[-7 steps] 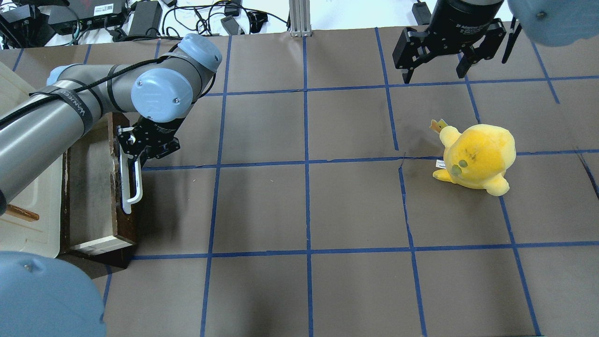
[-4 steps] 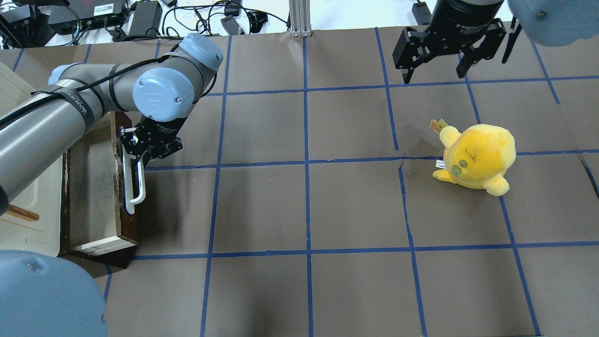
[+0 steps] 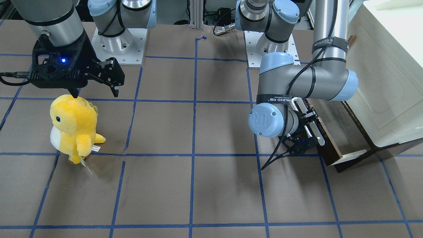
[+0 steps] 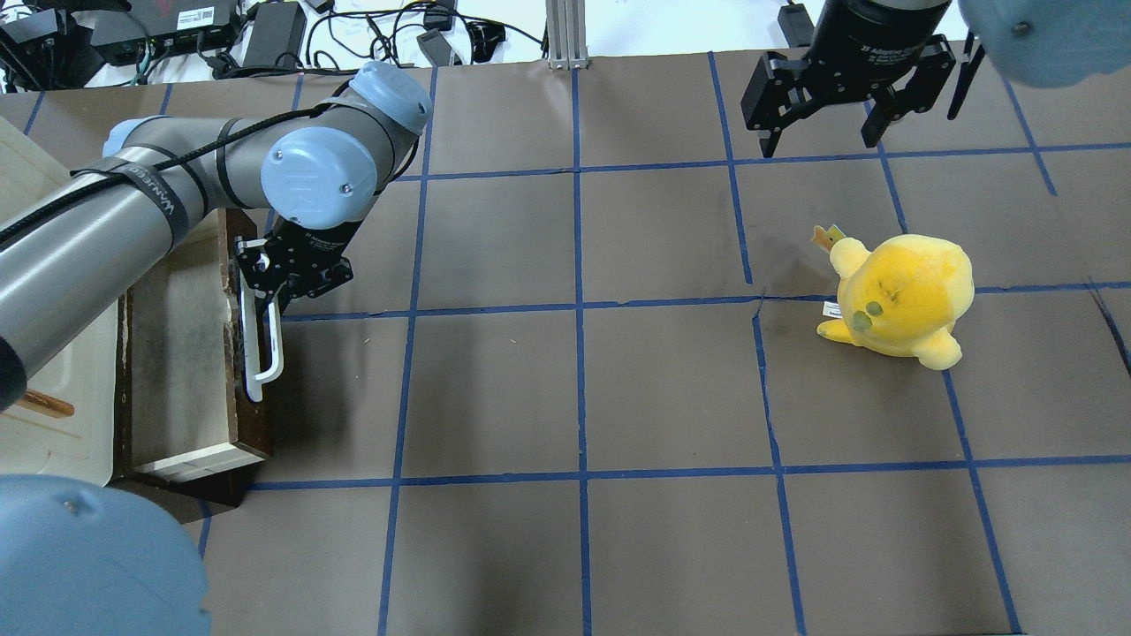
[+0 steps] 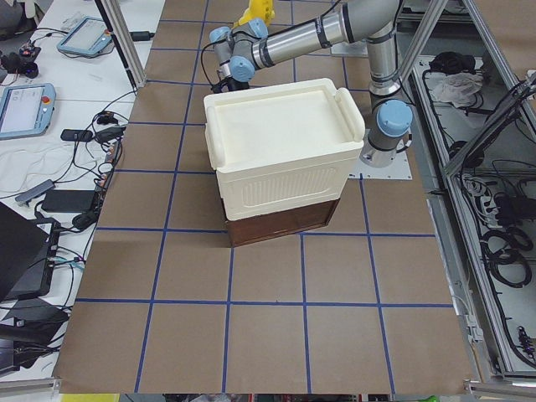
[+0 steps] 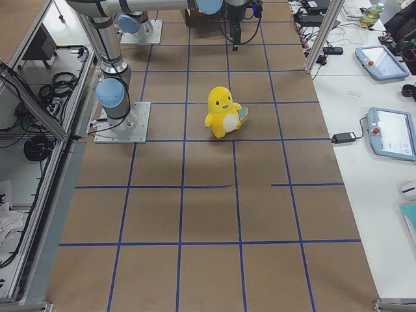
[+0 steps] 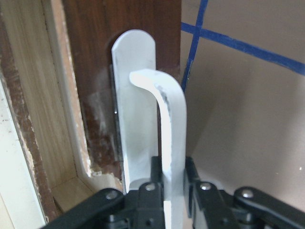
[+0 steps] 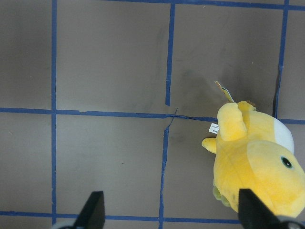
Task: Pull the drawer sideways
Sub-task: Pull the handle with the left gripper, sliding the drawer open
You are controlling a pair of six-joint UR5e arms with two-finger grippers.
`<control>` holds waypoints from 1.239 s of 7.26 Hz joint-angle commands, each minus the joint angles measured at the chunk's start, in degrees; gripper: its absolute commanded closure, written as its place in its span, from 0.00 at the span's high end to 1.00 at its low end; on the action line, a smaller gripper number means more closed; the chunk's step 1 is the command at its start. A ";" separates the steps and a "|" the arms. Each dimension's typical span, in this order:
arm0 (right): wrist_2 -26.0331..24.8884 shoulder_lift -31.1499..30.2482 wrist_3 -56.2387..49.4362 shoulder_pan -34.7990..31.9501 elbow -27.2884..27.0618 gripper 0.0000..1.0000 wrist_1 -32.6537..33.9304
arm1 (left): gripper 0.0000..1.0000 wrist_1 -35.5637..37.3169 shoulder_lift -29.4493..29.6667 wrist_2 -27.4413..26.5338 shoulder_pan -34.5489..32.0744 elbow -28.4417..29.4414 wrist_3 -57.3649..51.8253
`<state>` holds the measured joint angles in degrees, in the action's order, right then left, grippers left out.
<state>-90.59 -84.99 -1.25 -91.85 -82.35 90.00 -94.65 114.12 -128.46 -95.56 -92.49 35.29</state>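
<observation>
The drawer [image 4: 181, 353] stands partly pulled out of the cream-white cabinet [image 4: 44, 415] at the table's left. It has a dark brown front panel [image 4: 254, 415], a pale inner box and a white bar handle [image 4: 268, 349]. My left gripper [image 4: 265, 300] is shut on the far end of the handle; the left wrist view shows the handle [image 7: 167, 129] pinched between the fingers [image 7: 152, 179]. The drawer also shows in the front-facing view [image 3: 330, 138]. My right gripper [image 4: 822, 132] is open and empty, hovering at the far right.
A yellow plush toy [image 4: 901, 296] stands on the right half of the table, below the right gripper; it also shows in the right wrist view [image 8: 257, 162]. Blue tape lines grid the brown table [image 4: 574, 397]. Cables and boxes lie beyond the far edge.
My left gripper has moved right with the handle in it, and the drawer has slid further out of the cabinet. The right arm has not moved.
</observation>
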 commanded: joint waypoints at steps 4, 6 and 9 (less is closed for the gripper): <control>0.06 0.00 0.02 0.00 0.00 1.00 0.00 | 0.17 -1.24 1.28 1.19 -1.38 1.78 2.15; -0.03 0.00 0.02 0.00 0.00 1.00 0.00 | 0.99 -1.07 1.11 1.71 -1.47 1.78 2.15; -0.03 0.00 0.02 0.00 0.00 1.00 0.00 | 1.00 -0.89 -0.64 7.91 -2.26 5.45 1.10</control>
<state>-90.55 -84.99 -1.23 -91.85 -82.35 90.00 -95.49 114.37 -124.46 -97.46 -89.32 36.83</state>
